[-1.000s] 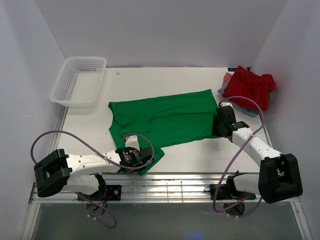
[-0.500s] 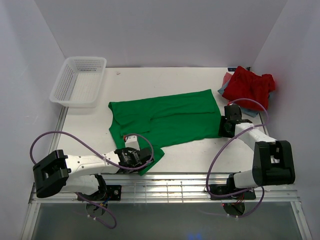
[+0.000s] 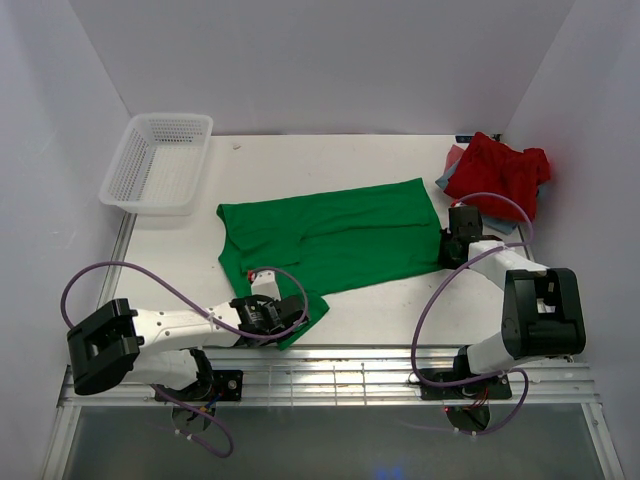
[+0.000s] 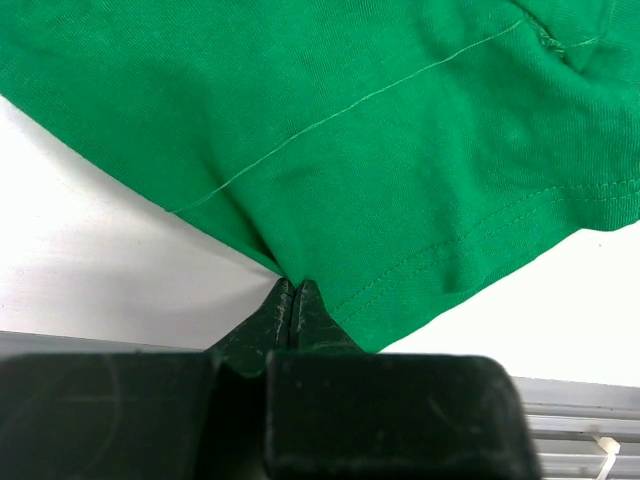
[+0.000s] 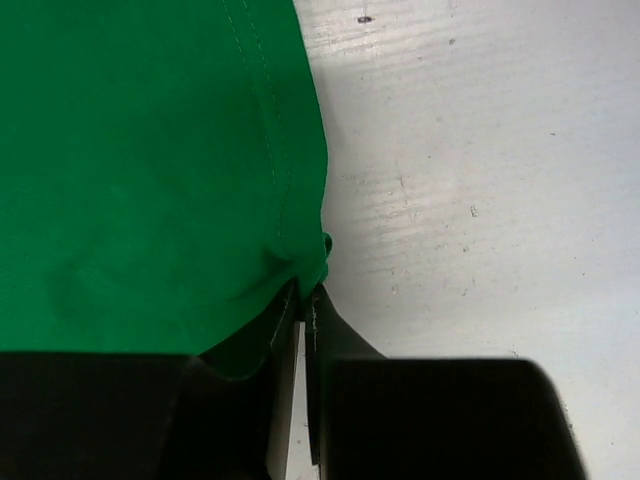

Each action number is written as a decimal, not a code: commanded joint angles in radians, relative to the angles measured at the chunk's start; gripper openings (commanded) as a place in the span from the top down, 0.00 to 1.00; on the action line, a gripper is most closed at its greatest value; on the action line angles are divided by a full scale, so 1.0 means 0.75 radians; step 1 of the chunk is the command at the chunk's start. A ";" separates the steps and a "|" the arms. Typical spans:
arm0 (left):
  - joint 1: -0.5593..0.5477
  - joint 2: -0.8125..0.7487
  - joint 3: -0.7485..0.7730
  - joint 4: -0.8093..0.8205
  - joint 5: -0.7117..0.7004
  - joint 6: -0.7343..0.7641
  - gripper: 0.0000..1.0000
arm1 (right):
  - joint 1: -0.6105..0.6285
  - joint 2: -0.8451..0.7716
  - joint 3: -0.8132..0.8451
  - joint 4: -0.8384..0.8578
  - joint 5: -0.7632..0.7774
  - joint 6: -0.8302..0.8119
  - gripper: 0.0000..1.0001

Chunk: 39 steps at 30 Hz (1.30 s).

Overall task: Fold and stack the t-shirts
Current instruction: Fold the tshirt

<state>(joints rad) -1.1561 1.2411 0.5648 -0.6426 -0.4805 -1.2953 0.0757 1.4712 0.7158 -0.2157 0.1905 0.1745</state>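
Observation:
A bright green t-shirt (image 3: 330, 240) lies spread across the middle of the table. My left gripper (image 3: 283, 312) is at its near left corner, shut on the hem of the green cloth (image 4: 400, 170). At the shirt's right edge my right gripper (image 3: 447, 250) is shut on the green fabric (image 5: 150, 170), which bunches at the tips. A red t-shirt (image 3: 500, 172) sits crumpled at the back right on top of a blue-grey one (image 3: 497, 222).
A white mesh basket (image 3: 160, 162) stands at the back left. White walls close in the table on three sides. A metal rail (image 3: 330, 375) runs along the near edge by the arm bases.
Both grippers have closed on the green t-shirt's edges. The right arm drew in toward the shirt's right edge, its elbow folding back; the left arm barely moved.

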 commanded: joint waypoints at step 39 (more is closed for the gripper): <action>0.805 -0.021 0.437 0.431 0.168 0.794 1.00 | -0.009 0.564 0.888 -0.324 -0.162 -0.120 0.92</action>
<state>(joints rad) -0.6010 1.2247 0.8505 -0.3660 -0.4076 -0.7635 0.0723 1.8721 1.3045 -0.4252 0.0750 0.1036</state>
